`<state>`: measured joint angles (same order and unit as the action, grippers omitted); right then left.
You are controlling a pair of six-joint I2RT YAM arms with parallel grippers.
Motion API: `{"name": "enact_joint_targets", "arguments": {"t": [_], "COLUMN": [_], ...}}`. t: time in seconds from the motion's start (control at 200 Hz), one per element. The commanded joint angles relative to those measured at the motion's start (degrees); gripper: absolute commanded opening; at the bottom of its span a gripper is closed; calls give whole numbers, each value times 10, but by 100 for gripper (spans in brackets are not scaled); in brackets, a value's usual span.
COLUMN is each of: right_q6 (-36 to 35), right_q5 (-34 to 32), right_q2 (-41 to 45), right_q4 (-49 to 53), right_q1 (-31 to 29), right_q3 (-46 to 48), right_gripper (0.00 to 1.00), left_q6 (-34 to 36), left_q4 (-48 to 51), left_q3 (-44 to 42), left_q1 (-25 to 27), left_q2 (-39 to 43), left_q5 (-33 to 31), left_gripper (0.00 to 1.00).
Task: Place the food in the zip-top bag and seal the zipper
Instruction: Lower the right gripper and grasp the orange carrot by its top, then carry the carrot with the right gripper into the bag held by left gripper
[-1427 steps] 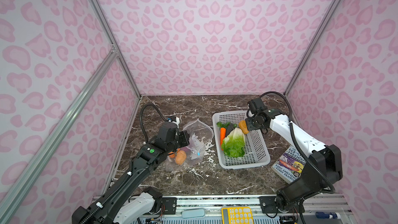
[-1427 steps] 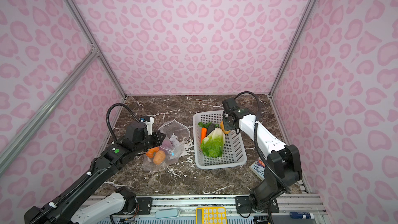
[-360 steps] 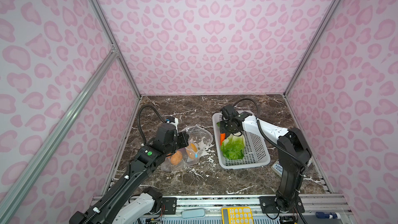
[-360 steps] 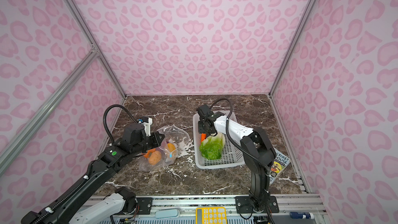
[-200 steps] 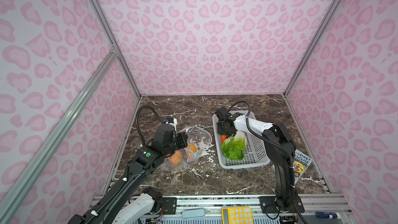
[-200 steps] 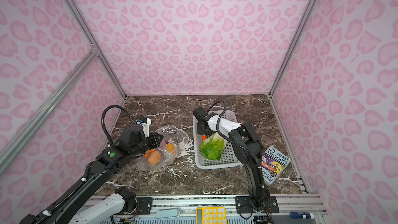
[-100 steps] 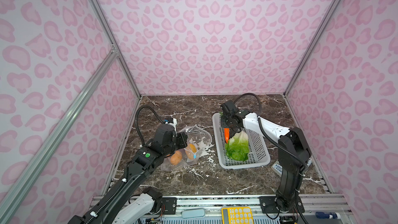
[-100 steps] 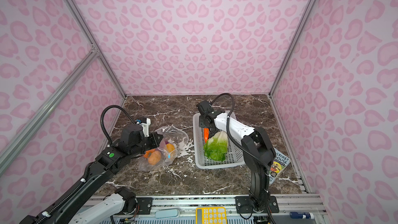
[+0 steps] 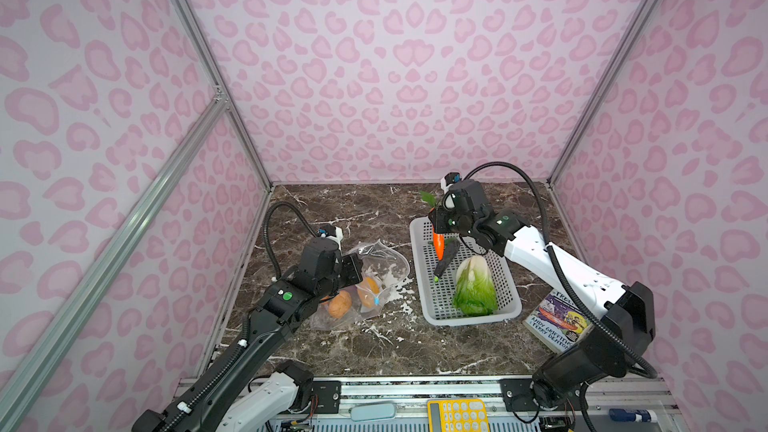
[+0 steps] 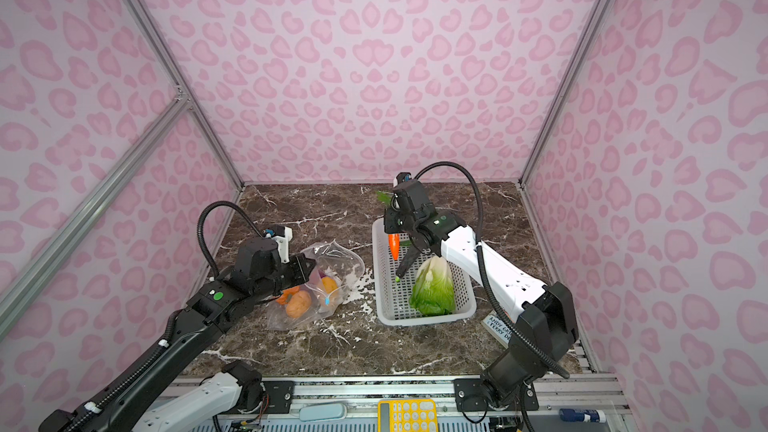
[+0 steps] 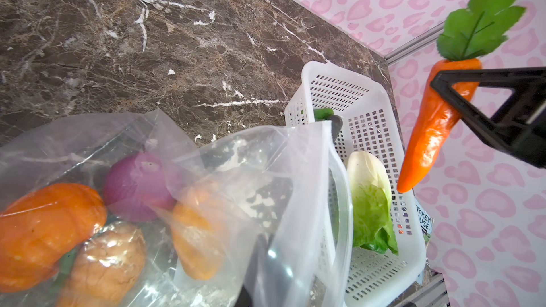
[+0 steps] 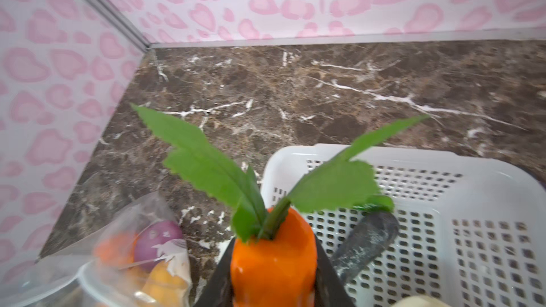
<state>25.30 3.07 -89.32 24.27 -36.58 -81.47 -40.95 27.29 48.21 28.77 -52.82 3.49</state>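
Top views, landmark: you can place everything off the white basket (image 9: pixel 469 320), which shows in both top views on the marble table (image 9: pixel 374 209).
Top views, right gripper: your right gripper (image 9: pixel 439 231) is clamped on the carrot (image 9: pixel 439 246). The carrot hangs tip-down above the basket's far left corner.
Top views, cabbage: the cabbage (image 10: pixel 432 284) lies inside the basket toward its near end, with a dark vegetable (image 10: pixel 406 261) leaning just beside it.
Top views, bag: the zip-top bag (image 9: pixel 380 261) lies left of the basket, apart from it.
Top views, left gripper: your left gripper (image 10: pixel 305 268) is pinched tight on the bag, on its side away from the basket.
Top views, book: a book (image 9: pixel 557 322) lies near the basket's near right corner.
Left wrist, bag contents: the pumpkin (image 11: pixel 44 225), the onion (image 11: pixel 133 184) and two potatoes (image 11: pixel 106 261) sit inside the bag.
Left wrist, zipper: the zipper (image 11: pixel 344 196) rims the gaping mouth, which faces the basket.
Left wrist, carrot: a black finger (image 11: pixel 484 104) crosses the carrot near its leafy top, above the basket.
Right wrist, grip: the carrot sits squeezed between two black fingers (image 12: pixel 328 276), leaves up.
Right wrist, surroundings: you see the basket just behind the carrot and the bag off to the basket's side.
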Motion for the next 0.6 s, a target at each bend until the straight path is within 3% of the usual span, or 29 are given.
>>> {"name": "enact_joint_targets", "arguments": {"t": [0.0, 0.11, 0.35, 0.595], "right_q6": [-7, 4, -39, -50], "right_q5": [117, 168, 148, 140], "right_q2": [3, -8, -4, -13], "right_q4": [-96, -151, -315, -470], "right_q1": [-18, -45, -122, -139], "right_q3": [8, 7, 58, 149], "right_gripper": [24, 23, 22, 22], "left_q6": [-9, -11, -15, -16], "left_q4": [-21, -25, -27, -28], "left_q3": [14, 25, 28, 29], "left_q1": [0, 0, 0, 0], "left_q2": [-4, -10, -12, -11], "left_q5": [15, 31, 35, 36], "left_gripper": [3, 3, 3, 3]}}
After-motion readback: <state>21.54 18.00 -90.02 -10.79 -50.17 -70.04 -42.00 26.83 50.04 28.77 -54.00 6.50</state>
